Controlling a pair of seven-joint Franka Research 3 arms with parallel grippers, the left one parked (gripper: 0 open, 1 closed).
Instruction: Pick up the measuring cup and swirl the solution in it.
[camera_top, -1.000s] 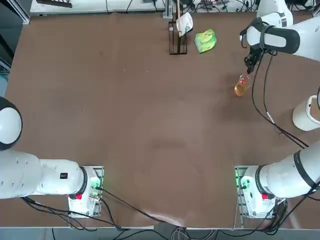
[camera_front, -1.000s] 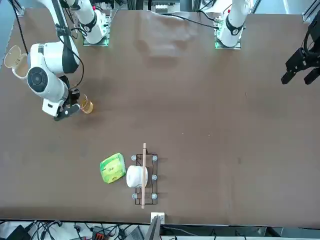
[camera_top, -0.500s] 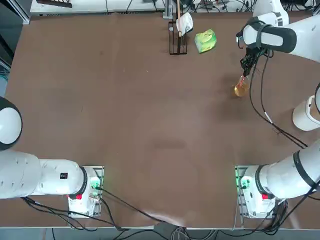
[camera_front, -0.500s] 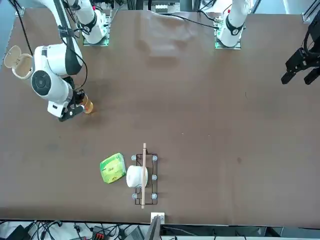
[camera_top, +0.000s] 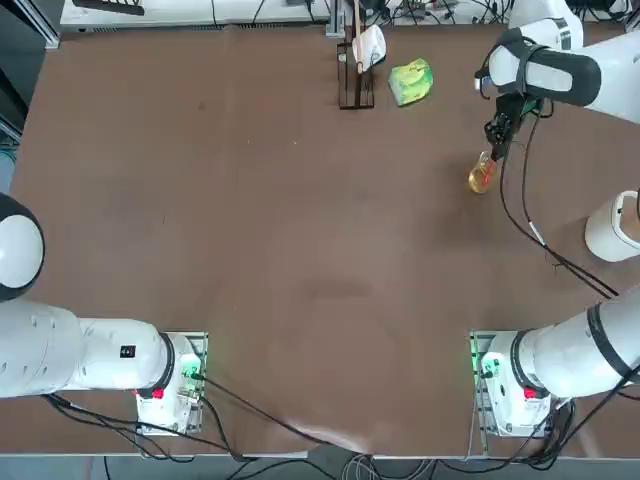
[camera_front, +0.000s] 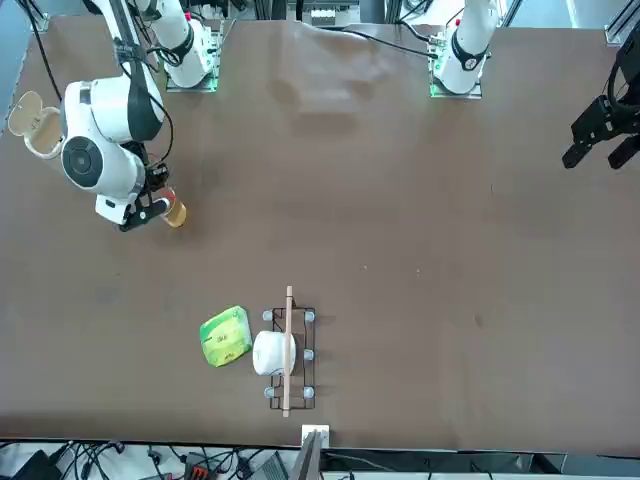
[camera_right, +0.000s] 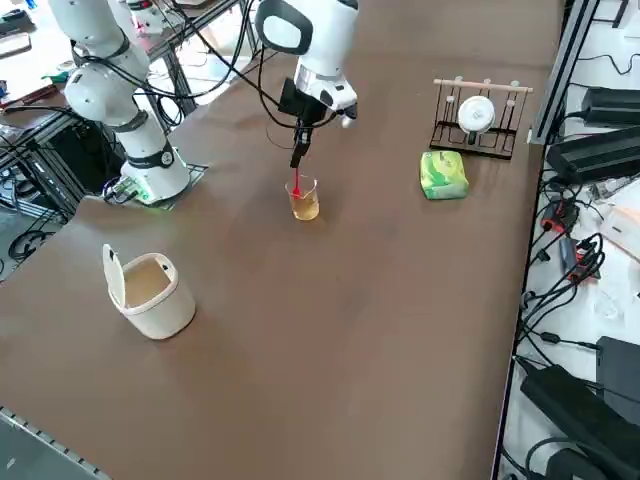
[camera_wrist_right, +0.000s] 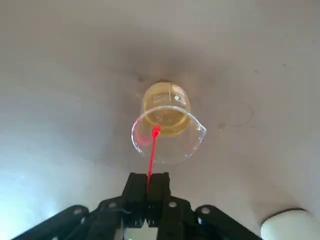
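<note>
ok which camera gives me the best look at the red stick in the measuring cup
The right wrist view: the red stick runs from the shut right gripper into the measuring cup, its tip just above the solution. The right side view shows a short red line above the cup; top and front views barely show it.

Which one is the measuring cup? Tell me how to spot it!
Find the brown table, then the right gripper, shut on a thin red stick. The stick dips into the measuring cup: small, clear, with orange solution, unlike the big white cup.
</note>
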